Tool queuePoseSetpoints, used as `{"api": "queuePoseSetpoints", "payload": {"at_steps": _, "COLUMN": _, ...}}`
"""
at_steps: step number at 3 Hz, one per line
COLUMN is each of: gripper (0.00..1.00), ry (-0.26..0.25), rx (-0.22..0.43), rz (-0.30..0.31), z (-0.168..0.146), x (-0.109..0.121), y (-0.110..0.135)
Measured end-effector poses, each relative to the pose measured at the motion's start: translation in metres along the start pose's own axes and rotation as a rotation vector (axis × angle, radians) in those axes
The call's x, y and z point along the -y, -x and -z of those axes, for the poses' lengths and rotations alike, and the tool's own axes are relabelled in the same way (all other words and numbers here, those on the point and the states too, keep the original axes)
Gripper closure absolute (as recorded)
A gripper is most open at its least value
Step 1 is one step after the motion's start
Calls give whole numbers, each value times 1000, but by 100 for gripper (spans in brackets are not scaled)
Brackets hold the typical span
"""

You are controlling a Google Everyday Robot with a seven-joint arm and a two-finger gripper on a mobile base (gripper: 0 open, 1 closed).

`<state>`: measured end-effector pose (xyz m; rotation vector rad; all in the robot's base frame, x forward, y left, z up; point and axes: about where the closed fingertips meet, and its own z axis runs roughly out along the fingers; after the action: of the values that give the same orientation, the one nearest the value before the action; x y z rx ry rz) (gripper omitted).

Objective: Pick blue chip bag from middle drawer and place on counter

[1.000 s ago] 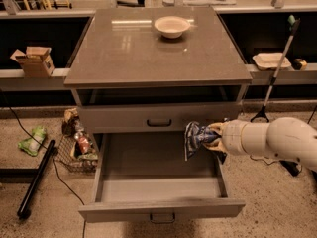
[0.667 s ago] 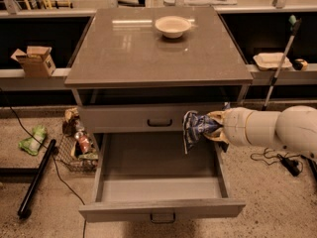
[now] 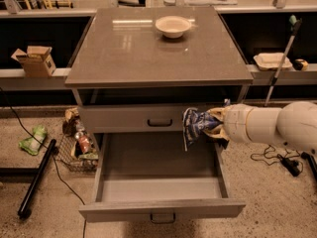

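My gripper (image 3: pixel 214 124) is shut on the blue chip bag (image 3: pixel 195 126), a dark-blue foil bag with white patches. It hangs in the air above the right rear of the open middle drawer (image 3: pixel 161 211), in front of the shut drawer front with the black handle (image 3: pixel 159 123). The drawer's grey floor shows bare. The white arm comes in from the right. The counter (image 3: pixel 124 48) is the glossy grey-brown slab on top of the cabinet, above and behind the bag.
A white bowl (image 3: pixel 173 26) stands on the counter at the back. A cardboard box (image 3: pixel 36 60) sits on the left ledge, a pale dish (image 3: pixel 272 60) on the right ledge. A wire basket (image 3: pixel 77 151), green packet (image 3: pixel 32 139) and black pole (image 3: pixel 35 180) lie on the floor left.
The gripper has lifted the blue chip bag higher, from over the drawer to level with the shut drawer front. The arm has risen with it.
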<state>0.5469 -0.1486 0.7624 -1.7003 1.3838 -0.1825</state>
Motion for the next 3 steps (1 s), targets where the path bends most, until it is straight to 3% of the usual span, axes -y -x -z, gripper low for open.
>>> {"api": "queuePoseSetpoints", "payload": {"at_steps": 1, "gripper": 100, "ry": -21, "rx": 23, "rz": 80, "z": 8, "x": 46, "y": 29}}
{"api": "queuePoseSetpoints", "payload": {"at_steps": 2, "gripper": 100, "ry": -69, "rx": 54, "rz": 174, "z": 12, "x": 110, "y": 61}}
{"api": "queuePoseSetpoints", "payload": {"at_steps": 3, "gripper": 100, "ry": -104, "rx": 99, "rz": 224, "z": -7, "x": 175, "y": 93}}
